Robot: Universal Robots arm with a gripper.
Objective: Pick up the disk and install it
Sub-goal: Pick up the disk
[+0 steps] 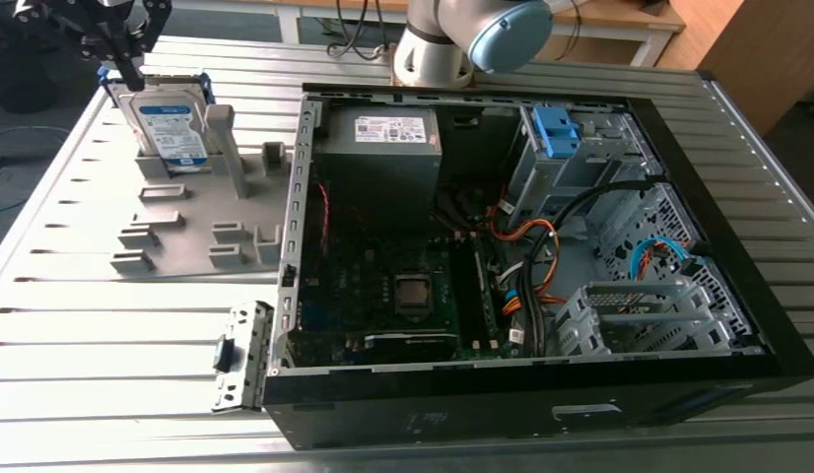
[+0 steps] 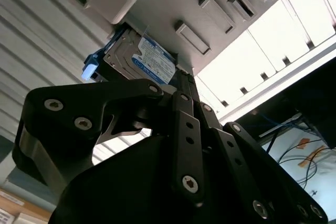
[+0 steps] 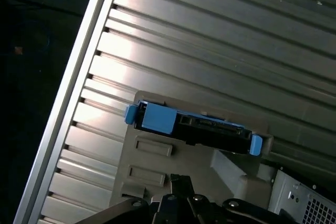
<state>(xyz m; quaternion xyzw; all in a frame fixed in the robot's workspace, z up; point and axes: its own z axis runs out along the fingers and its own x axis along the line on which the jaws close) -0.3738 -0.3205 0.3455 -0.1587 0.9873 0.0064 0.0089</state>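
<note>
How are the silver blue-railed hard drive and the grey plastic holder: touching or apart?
Touching: the exterior view shows the hard drive standing in the holder.

no readable text
you can't make out the label (image 1: 171,130) on the disk (image 1: 152,102) or the white sticker (image 1: 395,129) on the grey box (image 1: 378,166).

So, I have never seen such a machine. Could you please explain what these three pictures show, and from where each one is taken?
This is one robot arm with a gripper, at a slatted metal table. The exterior view looks at the whole scene from outside. Both wrist views come from cameras riding on the arm. On the table stand an open computer case and a grey holder. The disk, silver with blue rails, stands upright in that holder. The gripper hangs right over the disk's top edge; it does not grip it.
</note>
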